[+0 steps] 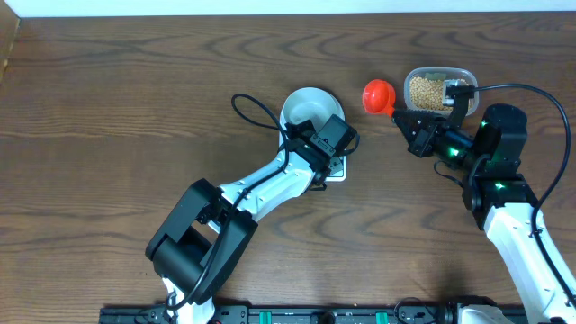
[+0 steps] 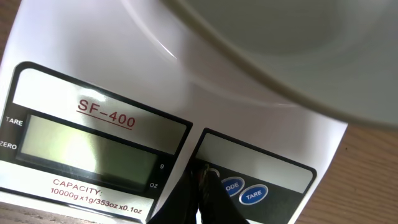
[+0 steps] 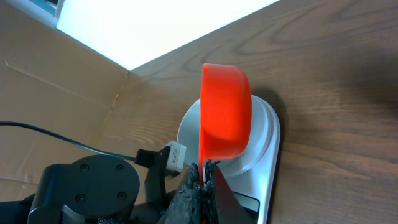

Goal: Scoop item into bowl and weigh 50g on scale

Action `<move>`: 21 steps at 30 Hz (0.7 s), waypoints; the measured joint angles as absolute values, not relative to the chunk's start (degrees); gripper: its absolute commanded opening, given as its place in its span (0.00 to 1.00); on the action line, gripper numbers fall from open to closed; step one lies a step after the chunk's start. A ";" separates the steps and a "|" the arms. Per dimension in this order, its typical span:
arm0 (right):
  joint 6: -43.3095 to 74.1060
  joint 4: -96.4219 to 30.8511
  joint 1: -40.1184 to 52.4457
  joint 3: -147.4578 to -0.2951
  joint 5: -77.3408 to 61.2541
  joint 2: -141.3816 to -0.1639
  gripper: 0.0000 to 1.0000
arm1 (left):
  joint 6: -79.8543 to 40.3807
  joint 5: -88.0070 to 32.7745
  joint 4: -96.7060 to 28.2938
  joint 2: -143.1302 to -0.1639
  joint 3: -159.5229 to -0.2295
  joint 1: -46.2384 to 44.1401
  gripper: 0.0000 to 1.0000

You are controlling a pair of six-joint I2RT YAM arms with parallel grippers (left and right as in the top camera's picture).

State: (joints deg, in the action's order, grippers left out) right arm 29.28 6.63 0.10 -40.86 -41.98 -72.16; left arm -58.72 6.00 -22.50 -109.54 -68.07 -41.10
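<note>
Overhead: bowl (image 1: 310, 106) on scale (image 1: 337, 170), beans (image 1: 427, 90) in clear container (image 1: 461, 74), right gripper (image 1: 401, 115) clamped on red scoop (image 1: 379, 94). Left wrist alone shows left gripper (image 2: 200, 186) pinched closed, tips by the buttons (image 2: 254, 195). Right wrist: the scoop hangs before the bowl.

Dark wood-grain table (image 1: 108, 117), brown cardboard panel (image 3: 56, 106) behind, bright white backdrop (image 3: 155, 25)

left arm (image 1: 270, 184) stretched forward, left tool (image 2: 202, 178) pinched together | right arm (image 1: 522, 243) bent, right tool (image 3: 206, 167) clamping red scoop (image 3: 225, 112)
</note>
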 measured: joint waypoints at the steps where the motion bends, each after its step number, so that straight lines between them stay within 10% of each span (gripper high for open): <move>1: 29.28 6.63 0.10 -40.86 -41.98 -72.16 0.01 | -58.72 6.00 -22.50 -109.54 -68.07 -41.10 0.07; 21: 28.64 6.20 0.10 -40.86 -41.98 -72.16 0.01 | -58.72 6.48 -22.48 -109.78 -68.10 -41.10 0.07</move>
State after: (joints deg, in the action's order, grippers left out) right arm 28.64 6.20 0.10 -40.86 -41.98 -72.16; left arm -58.72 6.48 -22.48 -109.78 -68.10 -41.10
